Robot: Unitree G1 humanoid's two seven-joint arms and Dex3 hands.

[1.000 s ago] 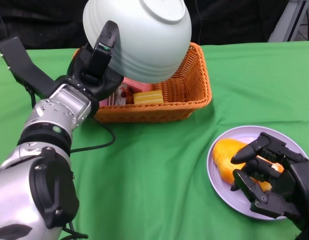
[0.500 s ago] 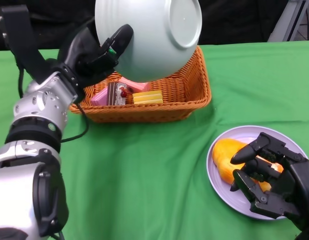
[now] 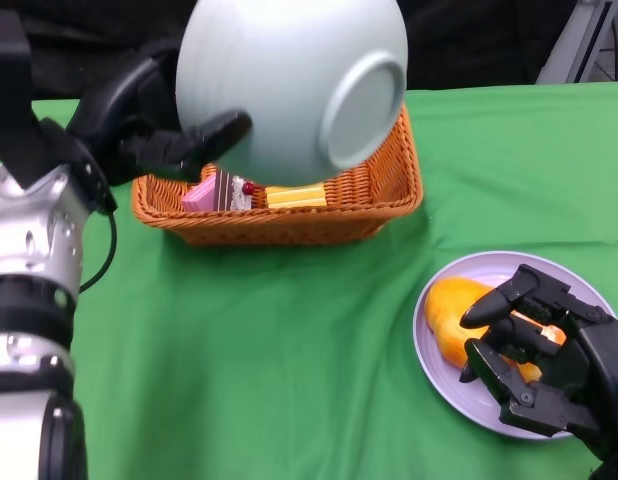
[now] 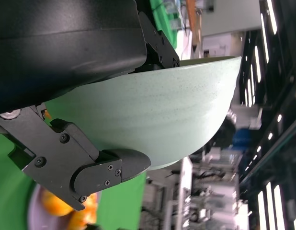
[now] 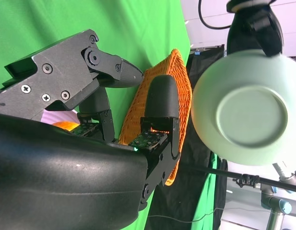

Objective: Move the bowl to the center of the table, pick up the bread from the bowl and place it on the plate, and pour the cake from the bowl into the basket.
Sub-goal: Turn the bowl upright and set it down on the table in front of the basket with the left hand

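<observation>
My left hand (image 3: 154,130) grips the pale green bowl (image 3: 289,90) and holds it tipped over above the orange wicker basket (image 3: 384,190), its base facing the camera. The same bowl (image 4: 162,124) fills the left wrist view and hangs in the air as the bowl (image 5: 244,108) in the right wrist view. In the basket lie a pink and brown cake slice (image 3: 221,190) and a yellow cake piece (image 3: 294,195). The orange bread (image 3: 454,315) lies on the lilac plate (image 3: 549,270) at the lower right. My right hand (image 3: 544,355) rests over the plate, fingers curled beside the bread.
Green cloth (image 3: 289,350) covers the table. A black cable (image 3: 104,250) trails beside my left forearm. Dark backdrop lies behind the table's far edge.
My left hand has swung the bowl rightward and rotated it, so its base now faces the camera. The cake pieces in the basket are still in view. The right hand has not moved.
</observation>
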